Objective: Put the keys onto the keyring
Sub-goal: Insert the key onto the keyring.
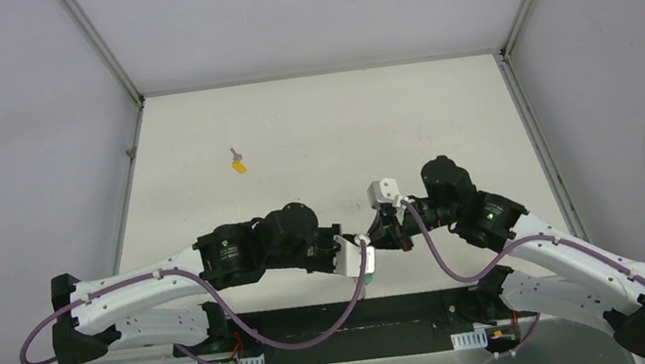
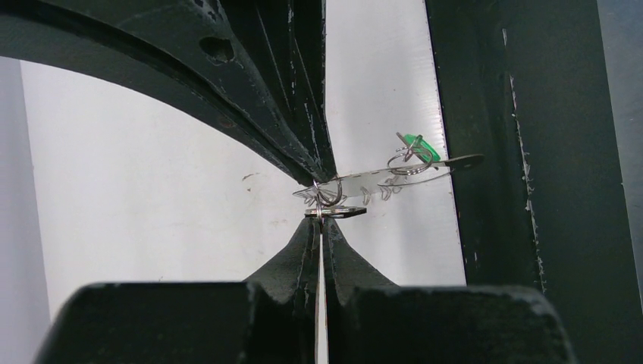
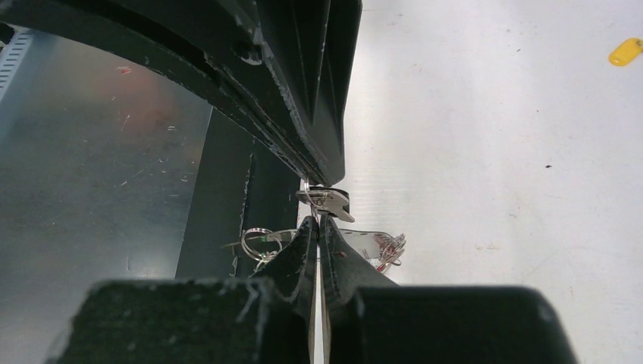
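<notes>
"What has the left gripper (image 2: pixel 322 205) got?"

"Its black fingers (image 2: pixel 299 144) are pressed tight together on a thin silvery-grey wire keyring (image 2: pixel 321 194). There's a small dark metal bit (image 2: pixel 337 213) right at the tips."

"And the key?"

"A flat silver metal key (image 2: pixel 379 179) sticks out sideways from the pinch. It has a small green plastic tag (image 2: pixel 419 144) on a tiny wire ring (image 2: pixel 406 163) near its head. Behind it is the white table (image 2: pixel 152 212), and the head reaches the black strip (image 2: pixel 523 152) along the table's edge."

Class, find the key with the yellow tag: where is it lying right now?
In the top view, the key with the yellow tag lies alone on the white table, toward its far left, well beyond the left arm.
</notes>
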Available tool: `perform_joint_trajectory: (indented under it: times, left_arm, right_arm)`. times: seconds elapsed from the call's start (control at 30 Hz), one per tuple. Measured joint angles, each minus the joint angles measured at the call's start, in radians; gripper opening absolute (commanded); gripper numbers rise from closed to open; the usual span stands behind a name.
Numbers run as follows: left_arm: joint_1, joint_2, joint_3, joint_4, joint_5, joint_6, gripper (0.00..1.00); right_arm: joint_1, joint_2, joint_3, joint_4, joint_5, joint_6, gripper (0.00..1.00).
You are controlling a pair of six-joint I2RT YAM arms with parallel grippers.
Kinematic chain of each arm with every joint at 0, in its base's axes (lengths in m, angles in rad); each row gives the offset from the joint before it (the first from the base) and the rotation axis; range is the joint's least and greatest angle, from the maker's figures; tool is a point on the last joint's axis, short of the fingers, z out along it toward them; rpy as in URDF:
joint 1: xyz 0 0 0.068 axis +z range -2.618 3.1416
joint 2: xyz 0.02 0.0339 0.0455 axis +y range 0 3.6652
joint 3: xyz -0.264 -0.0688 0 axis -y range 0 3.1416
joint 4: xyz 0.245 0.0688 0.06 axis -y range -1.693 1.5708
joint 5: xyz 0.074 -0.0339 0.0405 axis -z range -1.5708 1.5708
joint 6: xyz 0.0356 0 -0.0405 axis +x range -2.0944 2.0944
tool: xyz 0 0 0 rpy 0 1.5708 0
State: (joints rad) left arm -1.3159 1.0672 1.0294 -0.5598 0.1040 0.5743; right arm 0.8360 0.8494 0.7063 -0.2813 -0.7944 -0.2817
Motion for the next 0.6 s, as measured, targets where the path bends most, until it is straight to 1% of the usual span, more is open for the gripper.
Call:
perform_joint_trajectory:
  times: [0.6]
  left_arm:
    - [-0.021, 0.006, 0.000, -0.027, -0.059, 0.002, 0.00]
  right_arm:
    - [0.000, -0.007, 0.000, -0.001, 0.012, 0.002, 0.00]
